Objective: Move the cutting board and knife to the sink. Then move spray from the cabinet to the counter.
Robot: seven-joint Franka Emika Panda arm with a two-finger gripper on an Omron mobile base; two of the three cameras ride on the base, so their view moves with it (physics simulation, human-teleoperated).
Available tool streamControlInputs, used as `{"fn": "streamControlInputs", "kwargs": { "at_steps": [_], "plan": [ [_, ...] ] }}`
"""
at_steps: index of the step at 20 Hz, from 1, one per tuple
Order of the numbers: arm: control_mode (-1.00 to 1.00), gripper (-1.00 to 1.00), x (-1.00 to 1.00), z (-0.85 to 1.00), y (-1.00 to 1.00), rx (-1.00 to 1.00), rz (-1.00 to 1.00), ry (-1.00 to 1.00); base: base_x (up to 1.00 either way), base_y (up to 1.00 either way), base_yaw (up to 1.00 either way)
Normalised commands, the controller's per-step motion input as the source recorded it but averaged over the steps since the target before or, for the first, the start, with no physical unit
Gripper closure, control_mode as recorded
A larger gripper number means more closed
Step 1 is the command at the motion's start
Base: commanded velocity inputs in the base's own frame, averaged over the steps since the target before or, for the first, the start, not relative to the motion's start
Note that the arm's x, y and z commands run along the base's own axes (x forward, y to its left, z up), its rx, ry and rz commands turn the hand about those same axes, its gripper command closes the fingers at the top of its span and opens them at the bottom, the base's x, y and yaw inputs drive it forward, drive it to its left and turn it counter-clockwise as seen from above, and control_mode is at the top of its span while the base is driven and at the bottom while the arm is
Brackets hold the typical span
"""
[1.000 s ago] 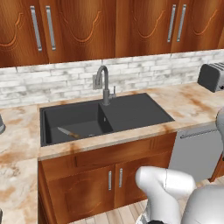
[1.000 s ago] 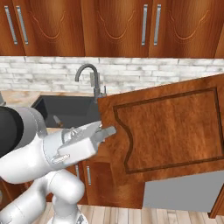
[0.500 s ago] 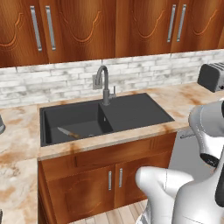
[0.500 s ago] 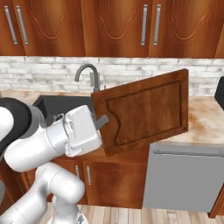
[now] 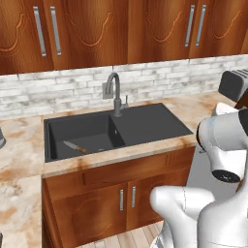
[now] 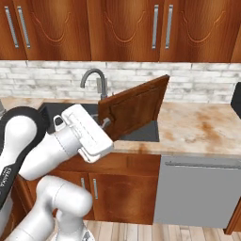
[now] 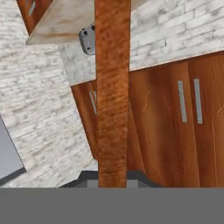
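The only lettering is white print on the black band of the robot arm [image 6: 9, 176] near the sink [image 6: 56, 110], reading "FRANKA".

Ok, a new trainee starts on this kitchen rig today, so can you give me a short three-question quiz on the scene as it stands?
1. True or false: the knife lies in the sink.
2. What does the claw hold?
A. spray bottle
B. cutting board
C. faucet
3. Fill in: the wall cabinet doors above the sink are ____.

Key: 1 true; 2 B; 3 closed.
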Motion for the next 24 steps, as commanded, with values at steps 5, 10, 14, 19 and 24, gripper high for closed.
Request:
{"fn": "streamControlInputs", "kwargs": {
  "at_steps": [5, 10, 14, 19, 24],
  "plan": [
    [-1.00, 1.00, 0.00, 0.19, 0.58, 0.54, 0.29, -0.03, 0.00, 0.00, 0.00],
    [-1.00, 1.00, 0.00, 0.31, 0.50, 0.51, 0.23, 0.00, 0.00, 0.00, 0.00],
    [-1.00, 1.00, 0.00, 0.41, 0.44, 0.50, 0.18, 0.03, 0.00, 0.00, 0.00],
    [-1.00, 1.00, 0.00, 0.28, 0.28, 0.54, 0.11, 0.26, 0.00, 0.00, 0.00],
    [-1.00, 1.00, -0.11, 0.26, 0.17, 0.53, 0.06, 0.28, 0.00, 0.00, 0.00]
  ]
}}
